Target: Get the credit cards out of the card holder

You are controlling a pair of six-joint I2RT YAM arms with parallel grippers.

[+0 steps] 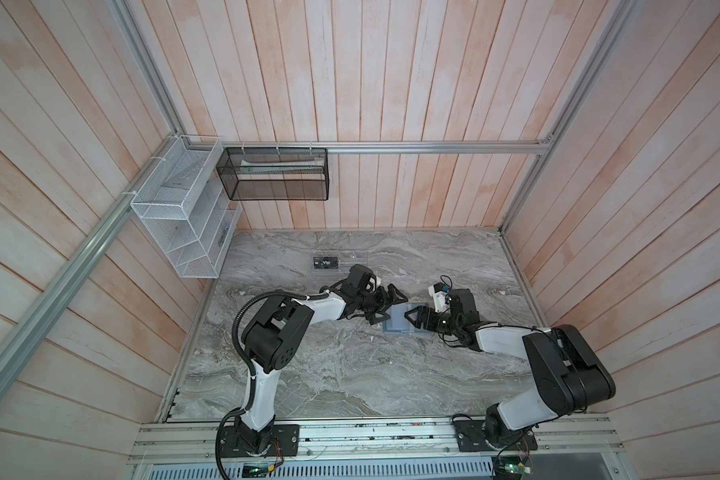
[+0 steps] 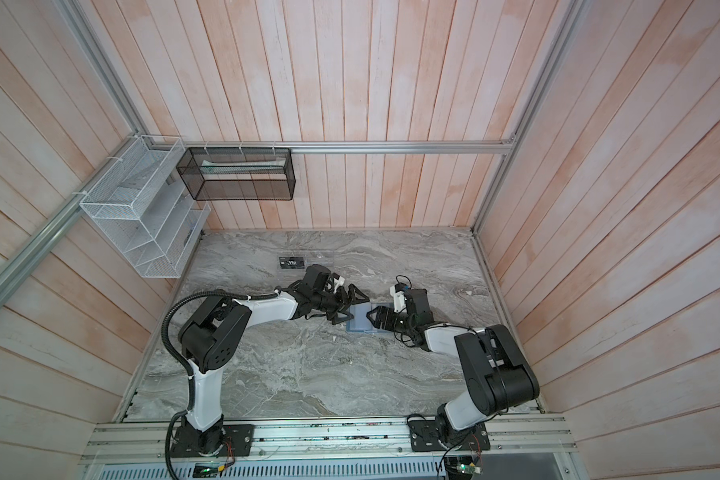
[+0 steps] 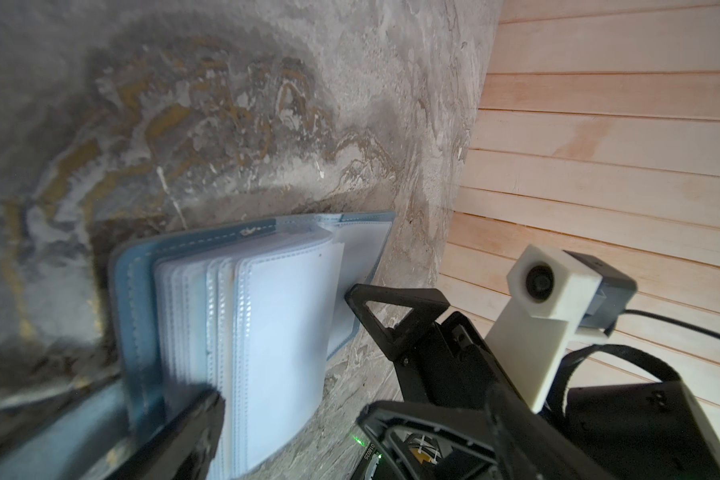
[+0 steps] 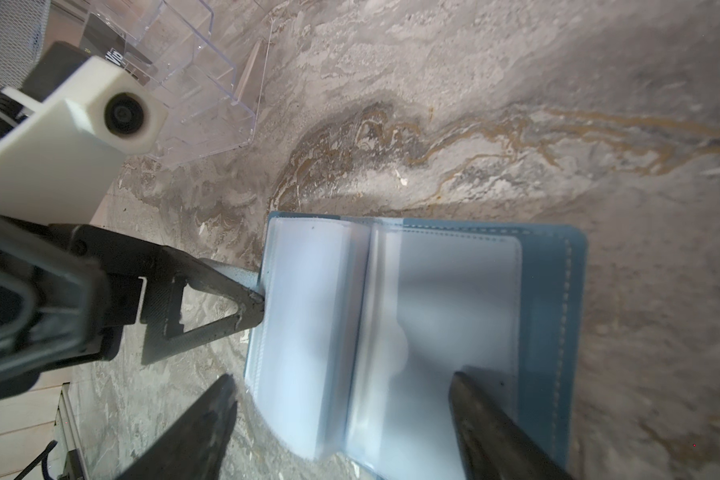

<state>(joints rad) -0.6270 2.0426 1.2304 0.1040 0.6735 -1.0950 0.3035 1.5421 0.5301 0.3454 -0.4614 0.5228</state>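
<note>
Card holder (image 1: 398, 323) lies open and flat on the marble table (image 1: 329, 365), approx. mid-table, between the two grippers. Its slate-blue cover is down and the clear sleeves (image 3: 283, 316) are fanned up like book pages. The sleeves look pale in both wrist views, but they're blurred, so can't tell whether any credit card sits inside.

Toward the back wall stands a clear acrylic rack (image 4: 208, 83) w/ a black card (image 1: 325, 263) lettered "Vip" in a slot at its left end. A white wire basket (image 1: 175, 216) w/ divided compartments hangs on the left wall. A black mesh basket (image 1: 273, 174) hangs on the back rail w/ a long pale item lying in it.

L arm reaches in from the left, forearm low and near level. The left gripper (image 1: 393, 309) is at the holder's left edge, jaws spread wide, nothing clamped. One fingertip (image 4: 254, 301) touches the edge of the sleeve stack on that side.

R arm comes in from the right, elbow folded, wrist angled down. The right gripper (image 4: 344, 386) is over the holder's right half, jaws apart. One finger (image 4: 487, 415) is on the right page, the other is off beside the raised sleeves. It's not closed on anything.
</note>
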